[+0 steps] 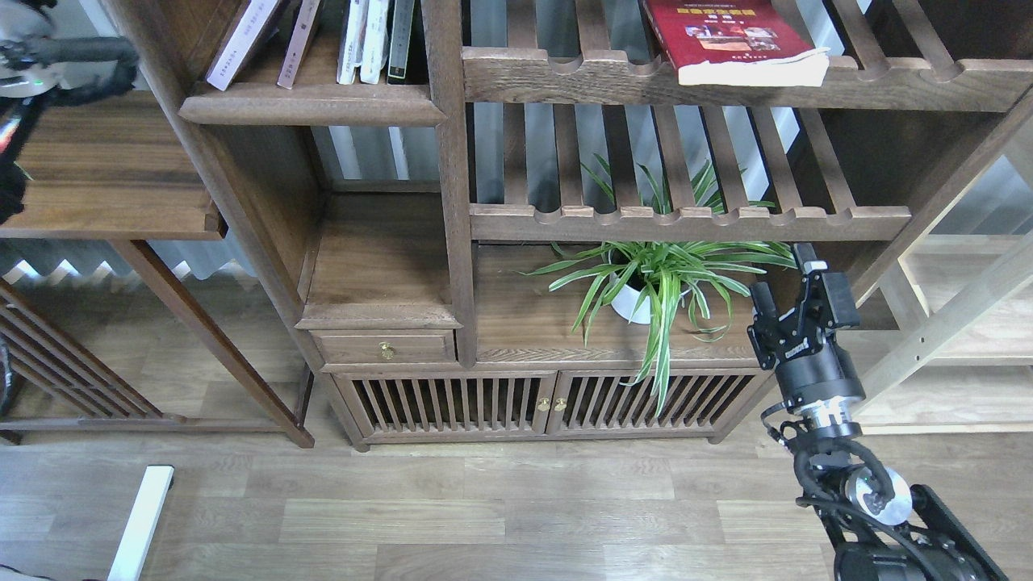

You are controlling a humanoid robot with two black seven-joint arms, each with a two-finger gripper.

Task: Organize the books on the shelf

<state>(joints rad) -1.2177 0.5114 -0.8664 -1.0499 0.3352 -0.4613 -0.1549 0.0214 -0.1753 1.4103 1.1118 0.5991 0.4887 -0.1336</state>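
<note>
The shelf, a solid dark-brown board with a rounded front edge, is at the top left of the bookcase. Several books stand or lean on it, among them a white and pale lavender one leaning right and a dark-spined one. A red book with a yellow title and photos lies flat on the slatted upper shelf to the right. My right gripper is open and empty, low at the right beside the plant. Only a part of my left arm shows at the top left edge.
A potted spider plant stands in the lower compartment, its leaves close to my right gripper. Slatted shelves are above it. A drawer and slatted cabinet doors are below. A side table stands at the left, a light wooden frame at the right.
</note>
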